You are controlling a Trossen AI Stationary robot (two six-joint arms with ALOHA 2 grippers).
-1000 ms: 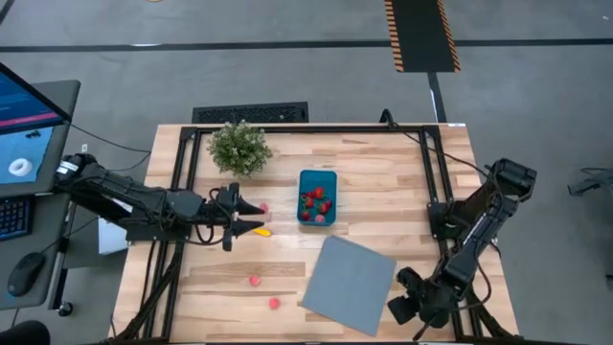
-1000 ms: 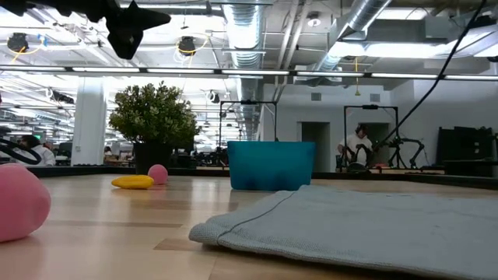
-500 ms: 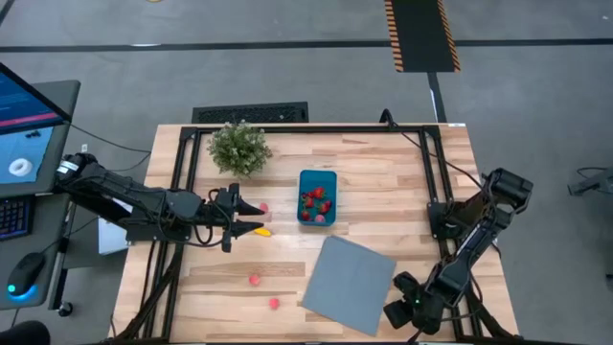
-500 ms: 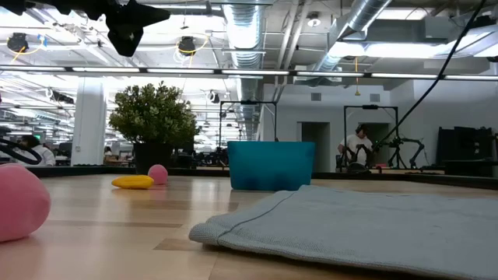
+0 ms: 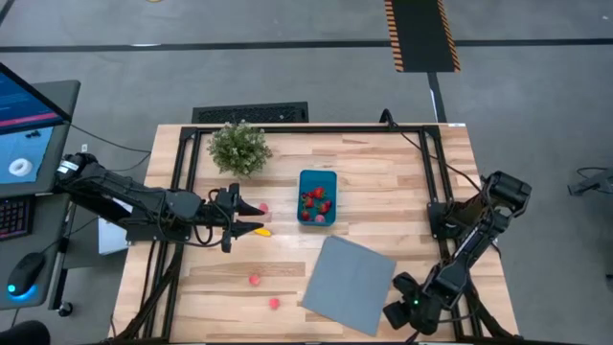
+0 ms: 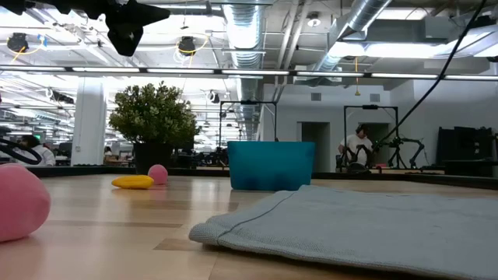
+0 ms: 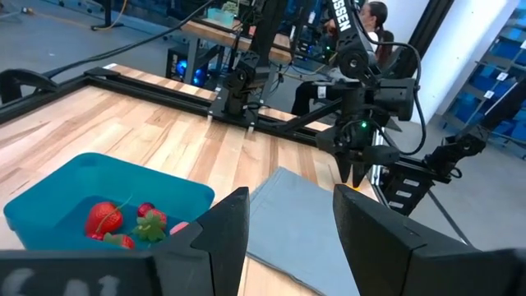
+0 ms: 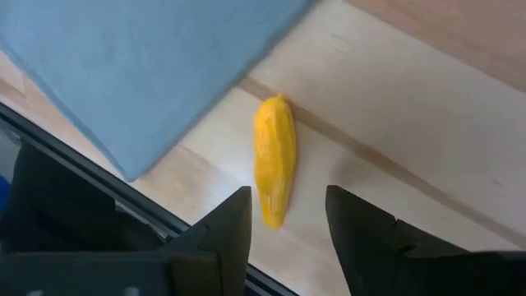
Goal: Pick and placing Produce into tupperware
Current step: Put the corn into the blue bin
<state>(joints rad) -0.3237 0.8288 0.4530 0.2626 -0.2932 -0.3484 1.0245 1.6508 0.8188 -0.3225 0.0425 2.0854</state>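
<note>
Step in hand: pick-up of loose produce. Right tool [image 8: 283, 205], well to the near right of the tupperware [image 5: 317, 173] past the grey sheet [image 5: 350, 283], arm folded low, points down with fingers apart over a yellow piece [image 8: 274, 160] lying free on the table [image 5: 402, 182]; next it likely needs to descend and close squarely. Left tool [image 5: 233, 218], just left of the tupperware, arm stretched level, fingers apart, empty. Tupperware already holds strawberries [image 5: 314, 195].
</note>
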